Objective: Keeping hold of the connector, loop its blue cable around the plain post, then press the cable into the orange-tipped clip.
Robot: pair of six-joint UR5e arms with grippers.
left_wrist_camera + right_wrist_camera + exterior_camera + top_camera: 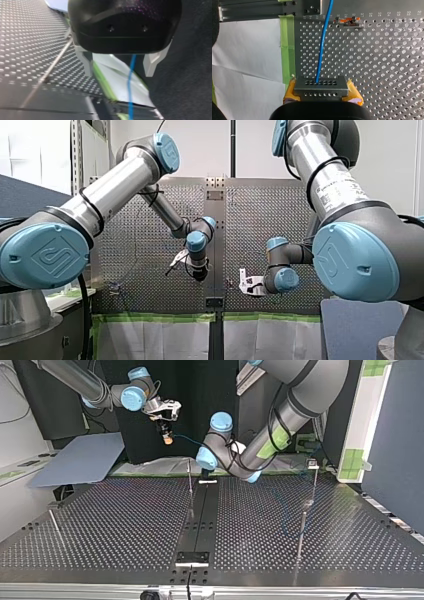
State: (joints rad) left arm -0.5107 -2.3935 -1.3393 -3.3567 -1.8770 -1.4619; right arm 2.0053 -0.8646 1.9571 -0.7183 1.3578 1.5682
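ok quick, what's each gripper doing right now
My left gripper: open, the blue cable running loose through its gap.
My right gripper: shut on the connector, yellow pads at either side of it.

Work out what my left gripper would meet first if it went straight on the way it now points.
Probably the blue cable, which runs ahead in line with the gap between the open jaws of my left gripper. Behind it lies the white sheet. Depth is unclear.

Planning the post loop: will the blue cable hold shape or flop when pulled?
Probably springy, not limp: the blue cable leaves the connector in my right hand nearly straight. Likely bends easily though: it's thin, curving over the table.
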